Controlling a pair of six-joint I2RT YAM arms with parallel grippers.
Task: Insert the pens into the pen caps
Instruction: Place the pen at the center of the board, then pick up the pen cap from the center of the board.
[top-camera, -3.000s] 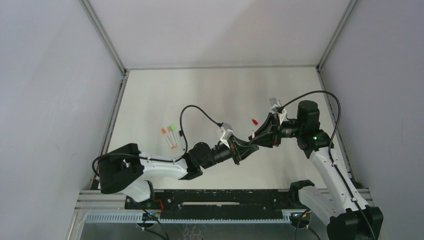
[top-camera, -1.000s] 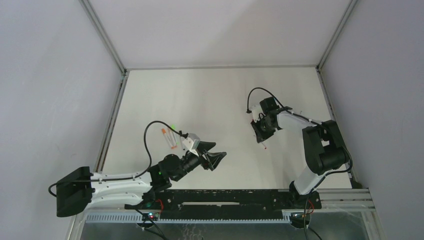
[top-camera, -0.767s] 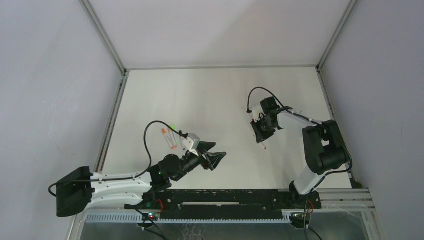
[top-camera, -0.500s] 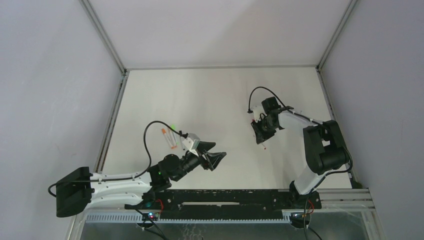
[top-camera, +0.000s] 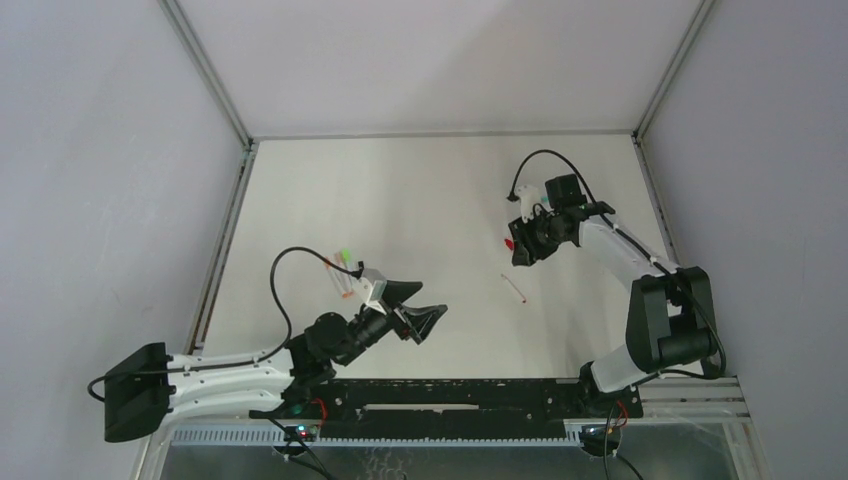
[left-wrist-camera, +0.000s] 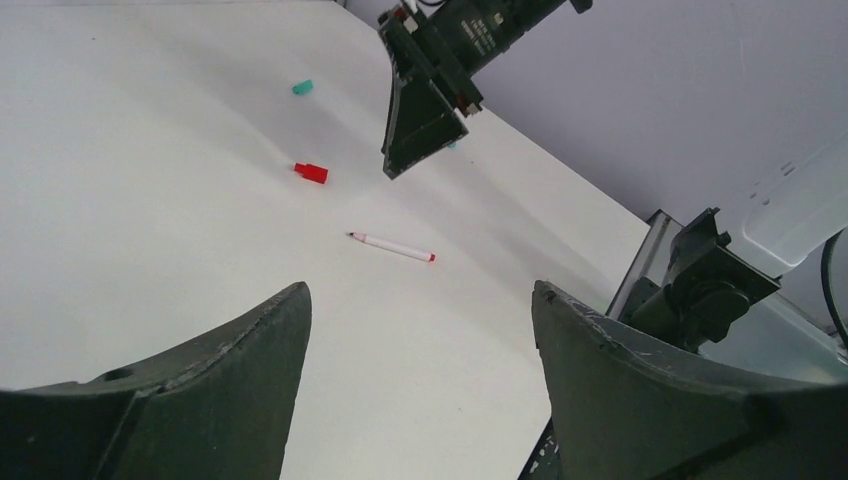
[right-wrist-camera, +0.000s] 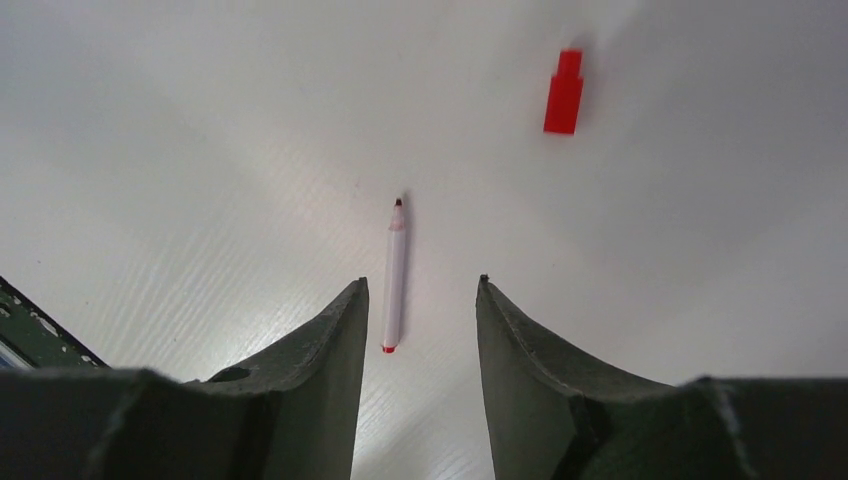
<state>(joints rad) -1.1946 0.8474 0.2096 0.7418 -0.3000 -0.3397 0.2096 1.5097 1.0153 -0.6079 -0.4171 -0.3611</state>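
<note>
Over the flat white tabletop (top-camera: 400, 200), the black two-finger left gripper (top-camera: 418, 318) hangs high at the near middle, fingers spread wide and empty, facing the right-hand work area as if ready to take one half of the next pairing. The matching right gripper (top-camera: 520, 250) hovers farther off on the right, fingers apart and holding nothing, lined up so that the thin white-barrelled pen with red ends (right-wrist-camera: 395, 275) shows in the gap between them, lying flat and uncapped on the table. The short red plastic cap (right-wrist-camera: 564, 92) rests just beyond the pen's tip, apart from it, within reach of either arm.
</note>
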